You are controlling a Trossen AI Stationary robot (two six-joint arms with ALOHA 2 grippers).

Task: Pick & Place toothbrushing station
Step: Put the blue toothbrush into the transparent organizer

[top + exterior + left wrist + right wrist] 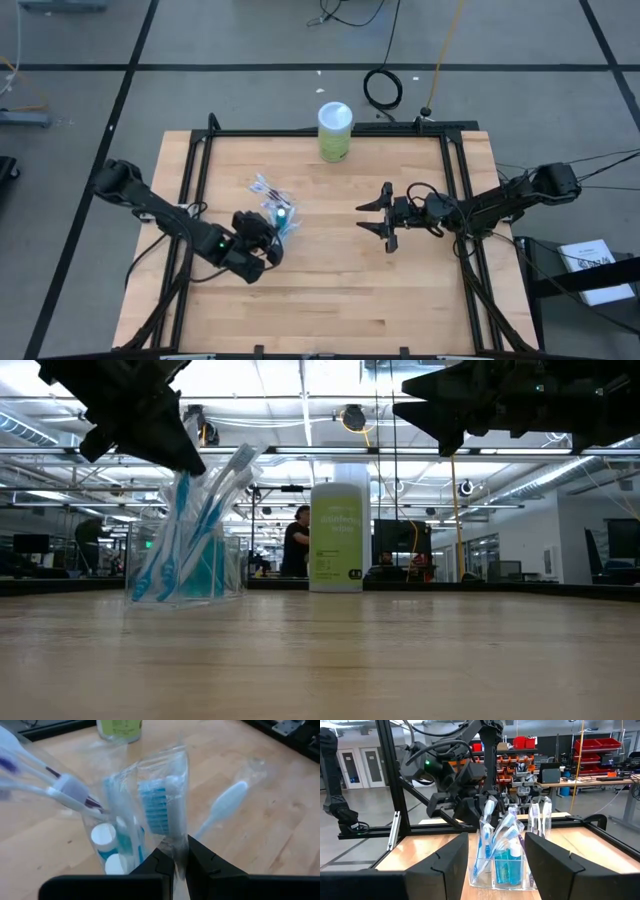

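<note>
Left end effector (181, 865): pinched shut on the upper end of a wrapped toothbrush (161, 807), blue bristles facing the wrist camera, the brush standing among the others in the clear cup (502, 867).

Clear cup: standing upright on the wooden surface (330, 270), well apart from the green canister (335, 132) and towards the left arm's side of it. In the low view the cup (185, 565) appears just beside the canister (339, 537), yet the overhead camera shows bare wood between them.

Contents of the cup: several blue-and-white toothbrushes (492, 832) in clear wrappers, leaning outward at differing angles, and teal tubes (506, 865) with white caps (103, 834) standing low among them.

Green canister: upright, white lid on, near the far edge of the surface.

Right end effector (377, 218): fingers spread apart and holding nothing, raised off the surface, on the opposite side of the cup from the left arm, well apart from it and pointing towards it. Its wrist view frames the cup between the two dark fingers (445, 862).

Background beyond the canister: a person in dark clothing (296, 542), standing.
</note>
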